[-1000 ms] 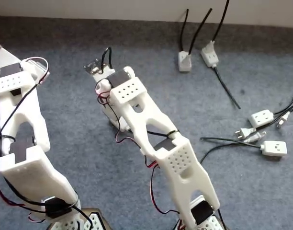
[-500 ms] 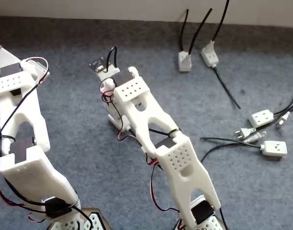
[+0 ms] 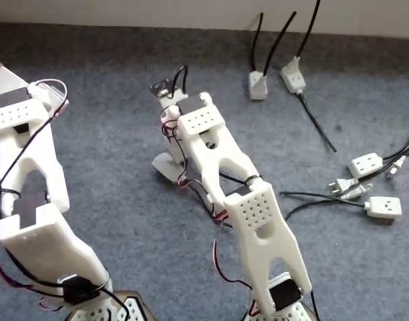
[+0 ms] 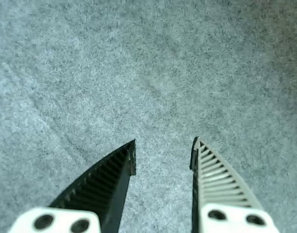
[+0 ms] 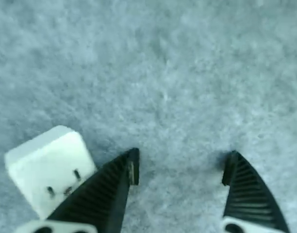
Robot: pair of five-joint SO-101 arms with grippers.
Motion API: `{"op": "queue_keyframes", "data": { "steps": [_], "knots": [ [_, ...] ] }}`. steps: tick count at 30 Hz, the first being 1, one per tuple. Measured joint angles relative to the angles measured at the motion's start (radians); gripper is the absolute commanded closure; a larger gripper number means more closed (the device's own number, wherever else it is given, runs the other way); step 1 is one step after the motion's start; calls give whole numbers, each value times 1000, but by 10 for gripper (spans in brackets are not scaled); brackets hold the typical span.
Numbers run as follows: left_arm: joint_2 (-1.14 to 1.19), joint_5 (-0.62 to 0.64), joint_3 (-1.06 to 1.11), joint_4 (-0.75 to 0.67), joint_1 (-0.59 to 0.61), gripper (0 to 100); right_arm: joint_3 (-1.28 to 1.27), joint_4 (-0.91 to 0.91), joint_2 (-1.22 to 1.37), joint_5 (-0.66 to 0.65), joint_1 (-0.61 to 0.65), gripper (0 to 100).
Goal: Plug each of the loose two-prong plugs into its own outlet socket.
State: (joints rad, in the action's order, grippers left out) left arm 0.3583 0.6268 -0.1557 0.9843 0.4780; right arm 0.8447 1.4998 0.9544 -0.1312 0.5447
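My right gripper (image 5: pixel 182 167) hangs open low over the grey carpet, with nothing between its black fingers. A white outlet socket (image 5: pixel 49 170) with two slots lies just outside one fingertip (image 5: pixel 133 167). In the high view two more white sockets (image 3: pixel 363 164) (image 3: pixel 383 206) lie at the right. Three loose two-prong plugs (image 3: pixel 343 186) (image 3: pixel 393 167) on black cords rest between and beside them. My left gripper (image 4: pixel 163 154) is open over bare carpet, far from any plug.
Two white sockets (image 3: pixel 258 85) (image 3: pixel 293 75) with black cords running off the far edge sit at the back. A black cord (image 3: pixel 317 124) trails across the carpet toward the right cluster. The right arm (image 3: pixel 211 144) spans the middle, the left arm (image 3: pixel 31 167) the left side.
The right arm's wrist has swung to the right and slightly farther away over the last second. The left arm and the plugs have stayed put.
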Motion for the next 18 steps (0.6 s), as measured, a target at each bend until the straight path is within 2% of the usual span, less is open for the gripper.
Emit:
{"op": "queue_keyframes", "data": {
  "steps": [7,13,18],
  "knots": [
    [0,0,0,0,2,796,29,29,3,-35,-3,724],
    [0,0,0,0,2,796,276,203,15,-37,-18,724],
    [0,0,0,0,2,796,437,222,14,-31,41,724]
  ]
}}
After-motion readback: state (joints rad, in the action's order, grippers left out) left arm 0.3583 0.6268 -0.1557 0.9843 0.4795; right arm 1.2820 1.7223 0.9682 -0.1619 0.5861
